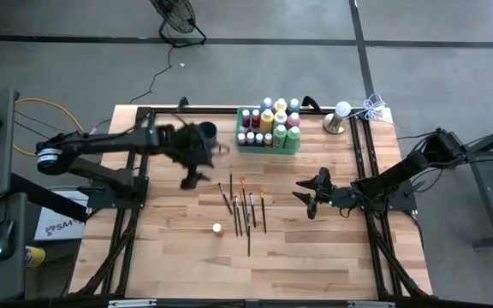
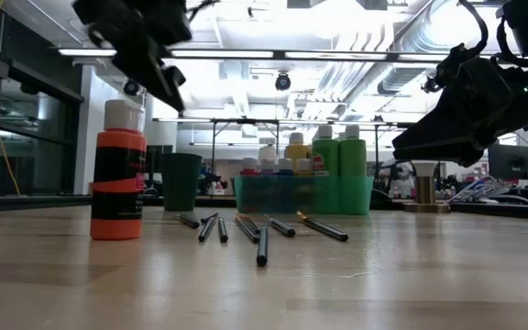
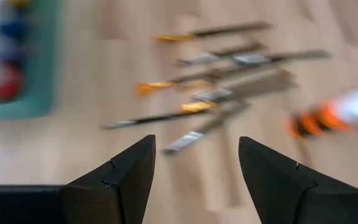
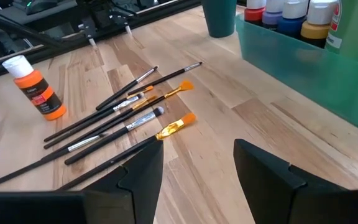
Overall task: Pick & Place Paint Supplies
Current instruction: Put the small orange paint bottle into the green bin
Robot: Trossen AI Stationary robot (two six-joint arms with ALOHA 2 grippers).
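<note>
The paintbrushes (image 1: 245, 208) are scattered at the centre of the counter (image 1: 161, 248), below the green tray (image 1: 268, 147) of bottles. The left gripper (image 1: 191, 175) is held above them, left of centre, fingers apart and empty, so an approach is judged underway; a descent onto one handle is called for next. The right gripper (image 1: 309, 199) waits right of centre, fingers apart.

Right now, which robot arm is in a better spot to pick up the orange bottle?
Probably the left. Its open gripper hangs on the same side of the brushes as the orange bottle. The right gripper, also open, would have to reach across the brushes.
</note>
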